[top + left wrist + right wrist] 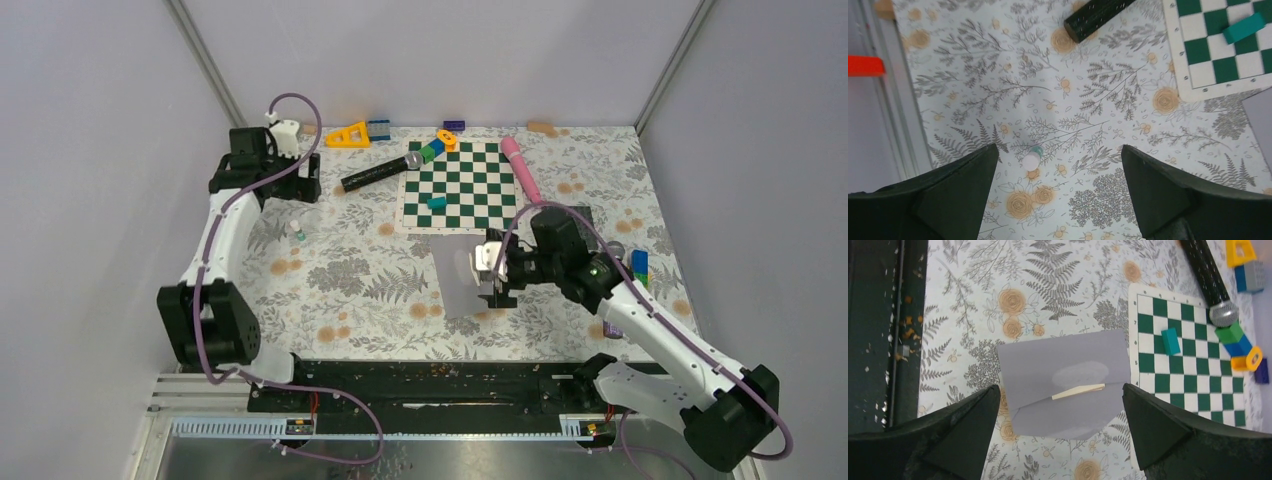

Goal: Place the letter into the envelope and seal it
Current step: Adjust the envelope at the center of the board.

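The light grey envelope (pixel 458 280) lies flat on the floral cloth near the middle, just in front of the chessboard. In the right wrist view the envelope (pixel 1063 365) has its rounded flap (pixel 1068 422) lying open toward the camera. A thin cream edge of the letter (pixel 1078 391) shows at its mouth, and the rest is hidden inside. My right gripper (pixel 490 272) hovers over the envelope, open and empty (pixel 1060 387). My left gripper (pixel 300 188) is open and empty at the back left (pixel 1059 150), far from the envelope, whose corner shows in the left wrist view (pixel 1260 117).
A green-and-white chessboard mat (pixel 462 188) carries a teal block (pixel 436 202). A black microphone (pixel 380 172), a pink cylinder (pixel 520 168), coloured blocks (pixel 350 134) and a dark plate (pixel 598 212) lie around it. A small white bottle (pixel 296 232) stands below my left gripper.
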